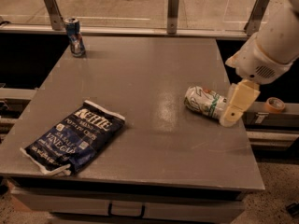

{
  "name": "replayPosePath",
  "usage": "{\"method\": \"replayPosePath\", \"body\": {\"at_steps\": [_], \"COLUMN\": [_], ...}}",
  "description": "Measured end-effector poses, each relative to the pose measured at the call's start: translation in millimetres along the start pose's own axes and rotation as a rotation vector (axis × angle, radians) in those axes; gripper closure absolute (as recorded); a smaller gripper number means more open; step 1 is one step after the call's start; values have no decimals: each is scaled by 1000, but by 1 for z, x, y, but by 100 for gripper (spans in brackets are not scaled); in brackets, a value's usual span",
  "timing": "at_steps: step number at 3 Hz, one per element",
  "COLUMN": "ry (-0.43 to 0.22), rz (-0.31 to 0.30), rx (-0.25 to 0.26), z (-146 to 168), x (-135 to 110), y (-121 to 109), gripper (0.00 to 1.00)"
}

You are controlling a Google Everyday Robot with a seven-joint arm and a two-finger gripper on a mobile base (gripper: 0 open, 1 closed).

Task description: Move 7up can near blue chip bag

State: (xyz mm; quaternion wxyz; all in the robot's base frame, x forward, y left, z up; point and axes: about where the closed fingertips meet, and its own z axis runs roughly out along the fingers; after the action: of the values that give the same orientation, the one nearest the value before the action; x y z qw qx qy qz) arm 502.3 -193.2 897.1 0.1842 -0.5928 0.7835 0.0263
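Note:
The 7up can [203, 101], silver-white with green markings and slightly dented, lies on its side at the right of the grey table [145, 73]. The blue chip bag [74, 136], a dark navy Kettle bag with white lettering, lies flat near the table's front left corner, far from the can. My gripper [235, 105] hangs from the white arm at the right and sits right at the can's right end, covering part of it.
A blue can with a red-white logo [74, 37] stands upright at the table's back left corner. A rail with metal posts [173, 6] runs behind the table. A roll of tape [274, 105] lies on a ledge beyond the right edge.

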Motion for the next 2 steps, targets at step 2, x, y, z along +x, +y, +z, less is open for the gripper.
{"method": "replayPosePath", "body": {"at_steps": [2], "ry": [-19], "rz": [75], "rx": [-52], "z": [52], "x": [-3], "y": [-4], "gripper": [18]}}
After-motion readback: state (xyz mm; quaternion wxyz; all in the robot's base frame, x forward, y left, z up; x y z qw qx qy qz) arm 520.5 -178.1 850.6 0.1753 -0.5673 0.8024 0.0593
